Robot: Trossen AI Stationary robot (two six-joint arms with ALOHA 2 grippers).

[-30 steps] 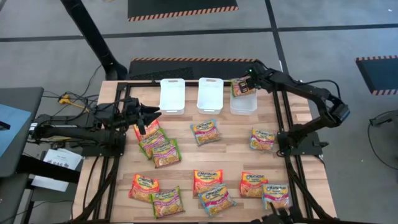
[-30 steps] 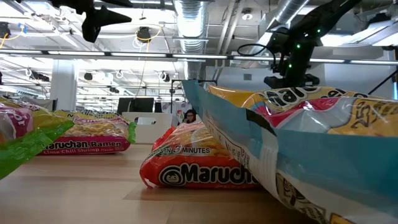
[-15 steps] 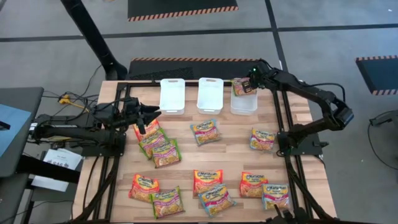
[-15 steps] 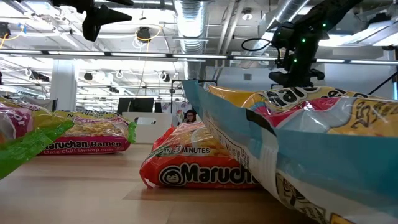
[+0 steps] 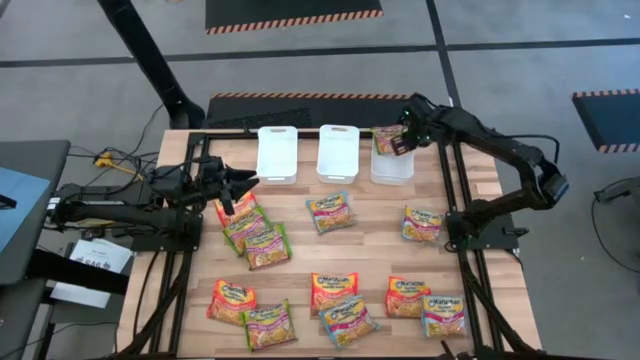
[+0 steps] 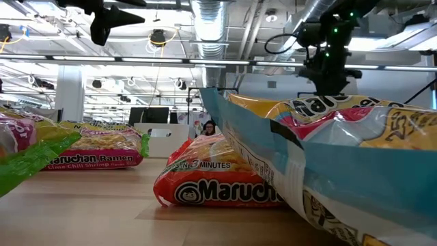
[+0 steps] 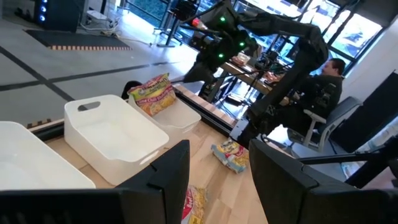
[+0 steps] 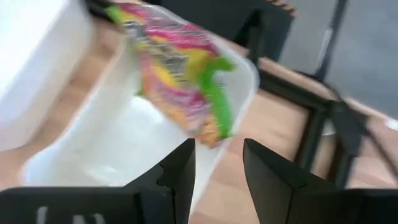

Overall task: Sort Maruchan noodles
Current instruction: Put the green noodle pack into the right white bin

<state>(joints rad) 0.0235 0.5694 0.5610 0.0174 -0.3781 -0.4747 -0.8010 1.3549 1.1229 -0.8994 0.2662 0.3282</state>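
The Maruchan noodles [image 5: 332, 212] are small flat plastic packets with a yellow noodle picture and edges in orange, green or blue-red, scattered across the middle and lower part of the high view on the wooden table [image 5: 370, 250]. One green-edged packet [image 5: 387, 139] lies tilted over the back rim of the rightmost bin [image 5: 391, 165], at upper centre-right of that frame; the right wrist view shows it [image 8: 180, 74] leaning on the bin wall.

The right gripper [image 5: 407, 133] hangs just right of that packet, fingers parted and empty. A second ago it sat directly over the packet; it has since shifted only a little, and the packet has stayed in the bin. The left gripper [image 5: 243, 181] hovers at left of centre, above the packets there, unchanged, its fingers standing apart with nothing between them.

In the low view the red packet behind the nearest one [image 6: 218, 181] reads "Maruchan" and "3 MINUTES"; another at left [image 6: 92, 152] reads "Maruchan Ramen" and "Lime Chili Shrimp".
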